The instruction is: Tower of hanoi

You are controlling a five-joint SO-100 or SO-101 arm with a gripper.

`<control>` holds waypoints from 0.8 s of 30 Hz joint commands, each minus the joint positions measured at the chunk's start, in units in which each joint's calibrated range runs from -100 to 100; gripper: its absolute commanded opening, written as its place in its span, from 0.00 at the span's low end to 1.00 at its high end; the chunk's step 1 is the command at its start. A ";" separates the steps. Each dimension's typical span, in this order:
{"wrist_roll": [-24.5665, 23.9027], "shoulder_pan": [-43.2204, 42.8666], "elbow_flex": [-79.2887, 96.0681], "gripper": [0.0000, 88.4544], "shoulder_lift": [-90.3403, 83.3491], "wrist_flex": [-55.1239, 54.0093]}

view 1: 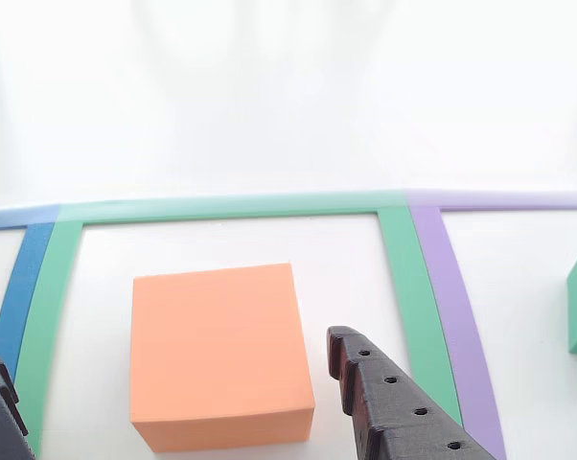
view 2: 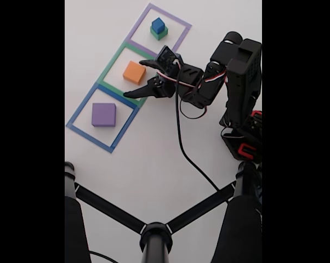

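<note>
Fixed view: found the gripper spread wide, one finger tip near the upper right of the orange block, the other reaching past the block's lower edge toward the blue tape border. Block lay between the fingertips, apart from both, inside the green tape outline. Sat square to that outline, near equal in both directions, so no real long axis to speak of; sides ran parallel to the tape.

Other view, riding on the arm: saw the same orange block low and centre, between the two dark fingers, one at the right of the block and a sliver of the other at the lower left corner. Gap clearly wider than the block. Faces looked slightly skewed to the fingers rather than dead parallel, though hard to be sure.

Elsewhere in the fixed view: purple block flat in the blue tape outline; green block in the purple tape outline, with the blue block stacked on top.

Judged the next move to be an advance and descent over the orange block before closing.
</note>
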 commanded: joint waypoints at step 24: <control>0.00 -2.31 -2.51 0.18 2.37 -1.43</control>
